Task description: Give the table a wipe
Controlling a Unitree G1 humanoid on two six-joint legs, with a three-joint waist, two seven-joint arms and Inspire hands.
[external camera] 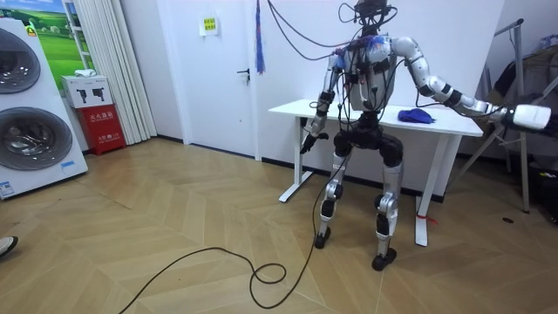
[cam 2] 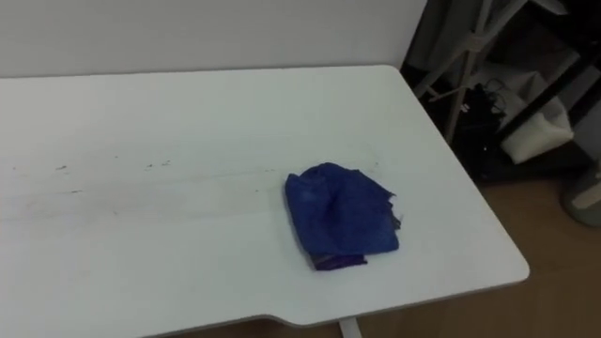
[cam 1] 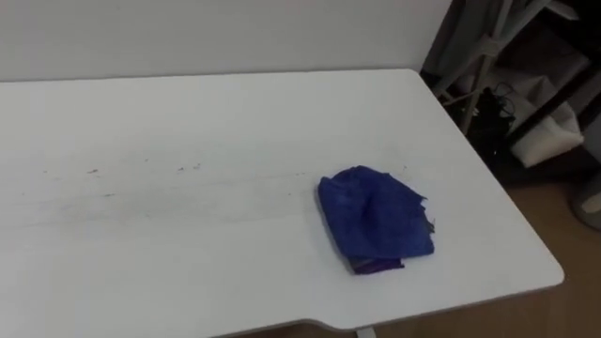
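- Plainly, the blue cloth (cam 1: 374,218) lay crumpled on the white table (cam 1: 188,113), toward 4 o'clock of the top near its right front corner, with no hand on it
- We judged it light, soft and limp, apt to bunch; the raised folds at its middle looked the best hold
- Faint dark specks (cam 1: 141,172) sat at 9 o'clock from the cloth
- In the room view the right hand (external camera: 530,115) was out at 3 o'clock, past the table's end, and the left hand (external camera: 309,139) hung low; we could not tell either's fingers
- Two washing machines (external camera: 26,113) stood at 9 o'clock; we could not tell their contents
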